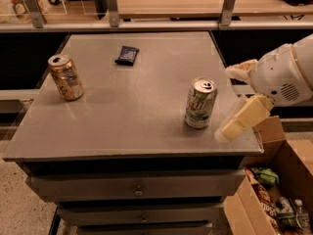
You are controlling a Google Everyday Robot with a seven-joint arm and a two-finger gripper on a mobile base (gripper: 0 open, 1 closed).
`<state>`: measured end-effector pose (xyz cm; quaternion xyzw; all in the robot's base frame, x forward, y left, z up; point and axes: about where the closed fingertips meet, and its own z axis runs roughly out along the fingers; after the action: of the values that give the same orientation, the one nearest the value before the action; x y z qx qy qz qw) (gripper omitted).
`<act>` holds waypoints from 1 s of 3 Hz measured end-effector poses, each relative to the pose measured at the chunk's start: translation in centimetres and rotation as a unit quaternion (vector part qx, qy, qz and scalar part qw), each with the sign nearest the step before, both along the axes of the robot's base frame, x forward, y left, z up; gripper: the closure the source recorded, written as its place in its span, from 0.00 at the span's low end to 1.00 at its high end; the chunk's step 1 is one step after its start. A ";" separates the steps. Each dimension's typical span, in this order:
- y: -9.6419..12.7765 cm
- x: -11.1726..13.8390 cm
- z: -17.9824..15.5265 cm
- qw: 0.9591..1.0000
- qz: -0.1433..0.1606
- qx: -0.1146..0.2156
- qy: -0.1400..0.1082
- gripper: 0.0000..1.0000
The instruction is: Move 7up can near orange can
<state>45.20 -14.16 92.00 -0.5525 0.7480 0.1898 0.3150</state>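
Observation:
The 7up can [200,103], white and silver with green markings, stands upright on the grey table [137,106] toward its right front. The orange can [65,77], orange-gold with a silver top, stands upright near the left edge, far from the 7up can. My gripper [234,101] comes in from the right, just to the right of the 7up can and apart from it. Its two cream fingers are spread wide, one finger [240,70] higher and further back, the other [243,117] lower near the table's right front corner. It holds nothing.
A small dark packet [127,55] lies at the back middle of the table. An open cardboard box [274,190] with packaged items sits on the floor at the right front. Drawers run below the tabletop. A wooden counter with metal posts lies behind.

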 end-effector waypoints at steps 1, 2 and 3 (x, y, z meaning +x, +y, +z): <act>0.7 0.8 -2.6 1.000 -0.011 0.021 0.004 0.00; 0.8 2.4 -5.1 0.999 -0.037 0.037 0.006 0.00; 0.8 2.4 -5.1 0.999 -0.037 0.037 0.006 0.00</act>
<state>47.56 -13.33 86.94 -0.5116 0.7622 0.2090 0.3371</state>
